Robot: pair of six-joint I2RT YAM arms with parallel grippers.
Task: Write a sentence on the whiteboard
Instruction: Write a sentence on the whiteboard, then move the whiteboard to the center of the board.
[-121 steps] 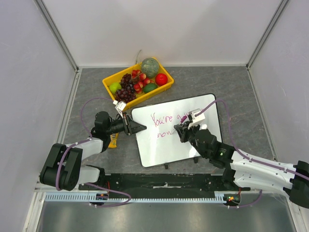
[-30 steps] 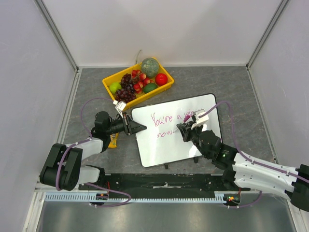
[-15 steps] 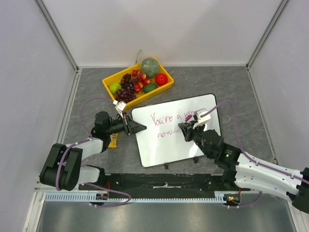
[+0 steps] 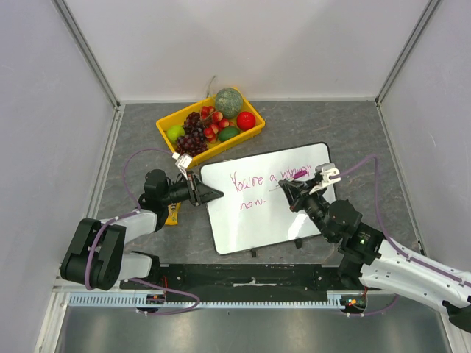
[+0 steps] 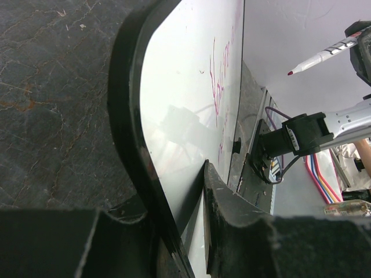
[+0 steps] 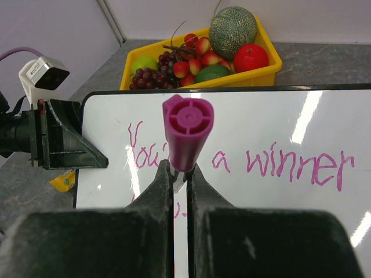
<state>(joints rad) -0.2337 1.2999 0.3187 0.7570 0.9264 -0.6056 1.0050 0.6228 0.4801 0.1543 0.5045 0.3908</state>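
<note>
L pincer [image 4: 213, 194] pinches glossy white black-rimmed rectangular whiteboard [image 4: 250, 228] at 9 o'clock edge; R pincer [image 6: 181, 174], pinching magenta plastic marker [image 6: 186, 139], should land tip lightly, approx. perpendicular.

the left arm [image 4: 136, 217] lies low, stretched toward the whiteboard [image 4: 250, 224], and the left gripper [image 4: 212, 194] is level, jaws pinching the board's left edge. the right arm [image 4: 397, 261] reaches in from the board's near right corner, wrist about level; the right gripper [image 4: 293, 193] hangs over the board's right half, fingers closed tight on a marker [image 6: 186, 130].
</note>
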